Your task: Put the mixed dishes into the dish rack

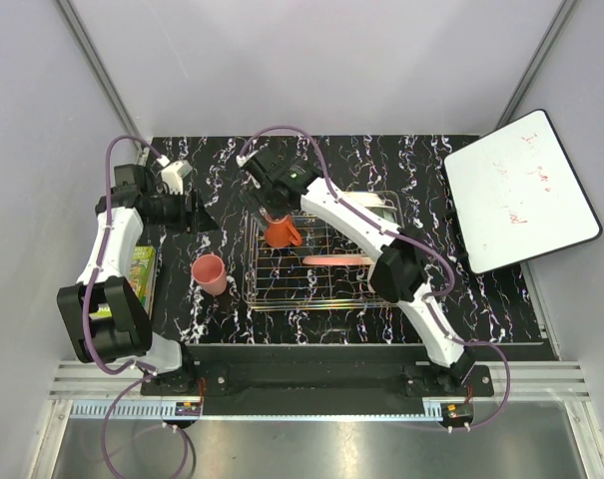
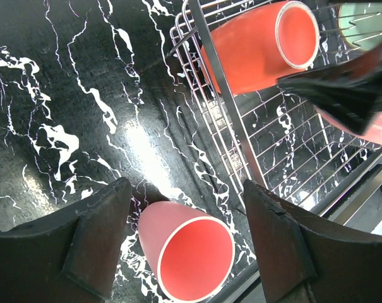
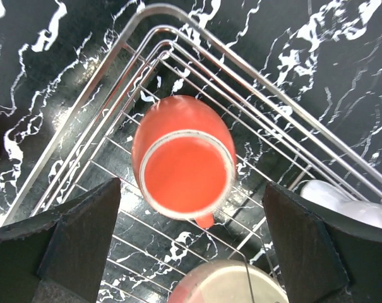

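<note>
Hovering with fingers spread wide and gripping nothing, the right end effector (image 3: 191,189) hangs over the orange mug (image 3: 184,167) in a corner of the dish rack (image 3: 83,104); the left end effector (image 2: 185,189), also parted and empty, hangs above the pink mug (image 2: 187,265) on the desk (image 2: 64,95) beside the rack. Frame edges cut off the pink-and-peach plate (image 3: 228,284) and pale green bowl (image 2: 367,19). The right arm (image 1: 351,215) reaches diagonally across the rack, hiding part of it, while the left arm (image 1: 107,254) bends along the desk's left edge.
</note>
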Controlling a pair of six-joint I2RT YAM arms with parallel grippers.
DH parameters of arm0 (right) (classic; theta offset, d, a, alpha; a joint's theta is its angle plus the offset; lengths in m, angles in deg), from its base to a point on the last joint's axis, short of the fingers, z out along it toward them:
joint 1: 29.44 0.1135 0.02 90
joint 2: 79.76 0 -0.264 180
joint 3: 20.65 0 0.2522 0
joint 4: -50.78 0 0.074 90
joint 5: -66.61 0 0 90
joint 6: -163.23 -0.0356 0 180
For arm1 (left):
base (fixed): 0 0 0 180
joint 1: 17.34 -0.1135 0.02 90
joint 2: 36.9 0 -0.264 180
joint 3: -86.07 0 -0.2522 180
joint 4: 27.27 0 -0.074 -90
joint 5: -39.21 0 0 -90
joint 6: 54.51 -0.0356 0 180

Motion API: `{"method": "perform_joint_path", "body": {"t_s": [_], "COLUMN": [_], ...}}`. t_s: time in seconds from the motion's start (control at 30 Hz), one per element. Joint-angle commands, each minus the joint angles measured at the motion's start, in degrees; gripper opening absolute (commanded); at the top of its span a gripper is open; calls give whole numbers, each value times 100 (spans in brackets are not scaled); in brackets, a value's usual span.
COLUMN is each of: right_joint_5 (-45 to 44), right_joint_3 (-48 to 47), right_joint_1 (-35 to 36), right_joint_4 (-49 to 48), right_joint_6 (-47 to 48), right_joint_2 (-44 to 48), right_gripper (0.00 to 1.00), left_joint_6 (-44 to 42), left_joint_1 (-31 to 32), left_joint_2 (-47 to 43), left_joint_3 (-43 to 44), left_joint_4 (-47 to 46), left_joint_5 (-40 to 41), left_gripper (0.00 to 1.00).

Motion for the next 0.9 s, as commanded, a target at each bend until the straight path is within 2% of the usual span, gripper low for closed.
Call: {"method": "perform_joint_path", "body": {"t_s": [0.0,0.3,0.47,0.57,0.63,0.67,0.77,0.8,0.87], "right_joint_5": [-249,-706,-846,-1311,-1820,-1900,-1209,-789,-706], "right_joint_3": [-21,594,1928,2352,2500,2771,4440,4757,5216], "right_joint_1": [67,76,76,67,58,58,32,32,40], "right_joint_4": [-120,-287,-1259,-1578,-1640,-1971,-3505,-3747,-3968], "right_joint_6": [169,12,-252,-638,-1384,-1691,-1397,-1178,-940], "right_joint_2": [696,1900,2761,3113,3332,3490,4307,4439,4651], "right_gripper": [100,100,100,100,100,100,100,100,100], "left_joint_6": [-416,-1664,-1876,-1911,-1920,-1920,-1973,-1999,-2034], "left_joint_1": [-19,-19,-19,-19,-19,-19,-10,-10,-18], "left_joint_2": [-141,-553,-888,-888,-862,-836,-809,-792,-801], "left_joint_3": [-9,-606,-783,-730,-756,-774,-888,-905,-1002], "left_joint_4": [-1,483,668,791,800,800,800,809,809], "left_joint_5": [131,1150,1204,1169,1169,1160,1177,1195,1212], "left_gripper": [75,74,74,73,72,72,70,71,71]}}
